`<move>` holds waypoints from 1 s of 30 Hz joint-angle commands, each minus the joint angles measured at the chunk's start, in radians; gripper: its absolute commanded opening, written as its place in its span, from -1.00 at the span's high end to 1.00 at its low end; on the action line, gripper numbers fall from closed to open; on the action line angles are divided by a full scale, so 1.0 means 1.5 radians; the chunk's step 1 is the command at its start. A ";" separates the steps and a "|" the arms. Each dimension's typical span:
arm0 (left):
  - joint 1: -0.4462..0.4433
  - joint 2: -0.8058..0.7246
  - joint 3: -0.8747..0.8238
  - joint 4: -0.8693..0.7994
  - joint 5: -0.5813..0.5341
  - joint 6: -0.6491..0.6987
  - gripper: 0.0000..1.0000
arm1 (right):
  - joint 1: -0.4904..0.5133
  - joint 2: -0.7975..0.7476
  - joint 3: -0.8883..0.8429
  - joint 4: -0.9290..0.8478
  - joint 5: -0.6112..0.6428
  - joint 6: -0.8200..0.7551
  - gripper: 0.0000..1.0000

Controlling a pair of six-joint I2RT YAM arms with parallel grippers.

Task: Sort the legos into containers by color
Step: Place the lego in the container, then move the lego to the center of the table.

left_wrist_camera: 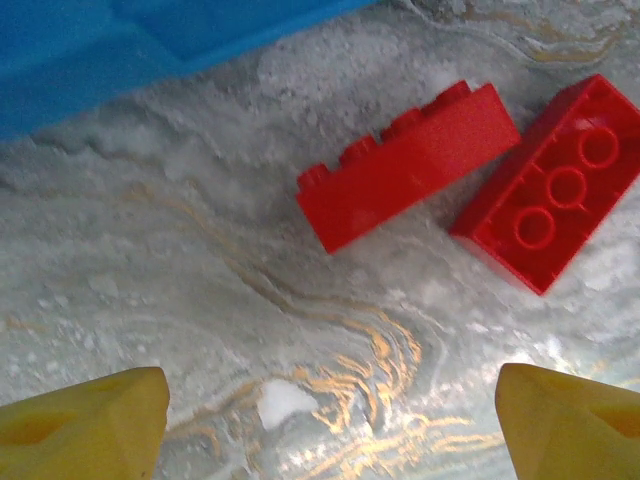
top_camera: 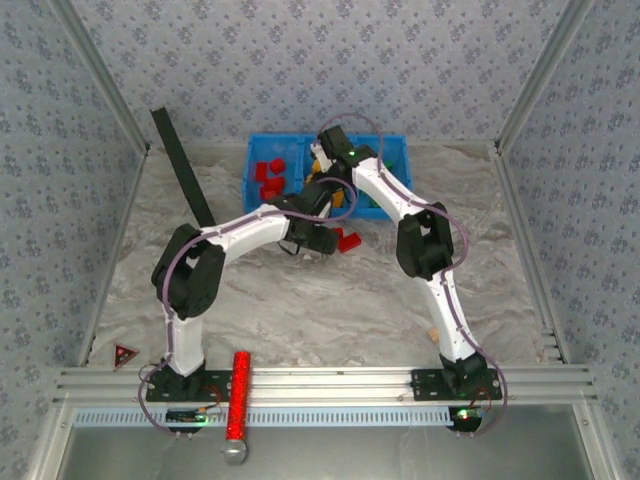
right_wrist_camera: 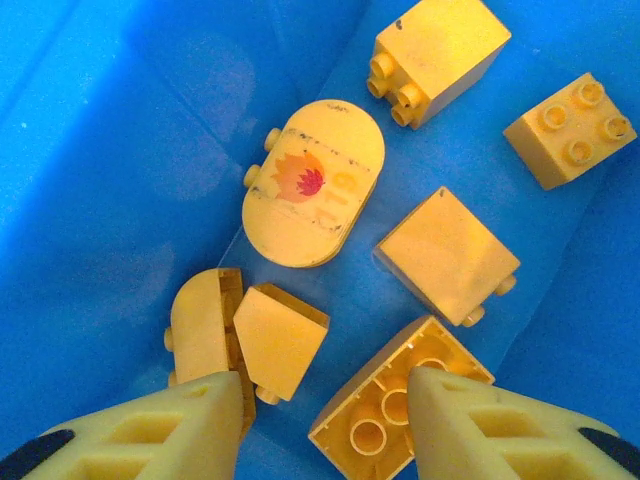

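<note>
Two red legos, one studs sideways (left_wrist_camera: 410,165) and one hollow side up (left_wrist_camera: 560,185), lie on the marble table just in front of the blue containers (left_wrist_camera: 90,50). My left gripper (left_wrist_camera: 330,420) hovers open in front of them with only bare table between its yellow fingers. My right gripper (right_wrist_camera: 325,395) hangs open inside the middle compartment (right_wrist_camera: 90,150), above several yellow legos. A hollow-side-up yellow brick (right_wrist_camera: 385,430) lies under its right finger and a rounded printed piece (right_wrist_camera: 313,183) lies further in. Red legos (top_camera: 270,178) fill the left compartment.
A black strip (top_camera: 182,165) leans at the back left. A long red studded bar (top_camera: 239,395) rests on the front rail, with a small red triangle (top_camera: 125,353) at the near left. A tan block (top_camera: 432,335) sits by the right arm.
</note>
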 commanded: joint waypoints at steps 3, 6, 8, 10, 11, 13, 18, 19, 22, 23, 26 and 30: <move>-0.003 0.039 0.050 0.033 -0.036 0.073 -0.71 | -0.001 -0.035 0.016 -0.036 -0.005 -0.001 0.05; -0.003 0.059 0.057 0.049 -0.026 0.089 -0.70 | -0.003 -0.063 0.001 -0.034 -0.006 -0.001 0.11; -0.005 0.068 0.057 0.065 -0.021 0.097 -0.70 | -0.005 -0.083 -0.010 -0.030 -0.005 -0.001 0.11; -0.008 0.077 0.060 0.079 -0.013 0.109 -0.70 | -0.011 -0.100 -0.019 -0.031 -0.005 -0.001 0.11; -0.009 0.081 0.062 0.085 -0.008 0.113 -0.70 | -0.012 -0.106 -0.023 -0.032 -0.005 -0.001 0.11; -0.012 0.090 0.064 0.098 0.004 0.119 -0.70 | -0.019 -0.117 -0.032 -0.031 -0.005 0.000 0.11; -0.020 0.111 0.078 0.114 0.035 0.133 -0.71 | -0.034 -0.132 -0.054 -0.037 0.002 0.002 0.11; -0.023 0.116 0.081 0.116 0.041 0.136 -0.71 | -0.035 -0.137 -0.061 -0.034 0.003 0.003 0.11; -0.024 0.132 0.091 0.120 0.064 0.142 -0.71 | -0.042 -0.151 -0.087 -0.025 0.006 0.007 0.10; -0.025 0.136 0.093 0.121 0.071 0.141 -0.71 | -0.044 -0.156 -0.093 -0.023 0.006 0.008 0.11; -0.026 0.150 0.104 0.110 0.088 0.140 -0.71 | -0.048 -0.167 -0.110 -0.022 0.010 0.008 0.10; -0.031 0.153 0.103 0.090 0.108 0.143 -0.59 | -0.055 -0.182 -0.132 -0.017 0.015 0.008 0.10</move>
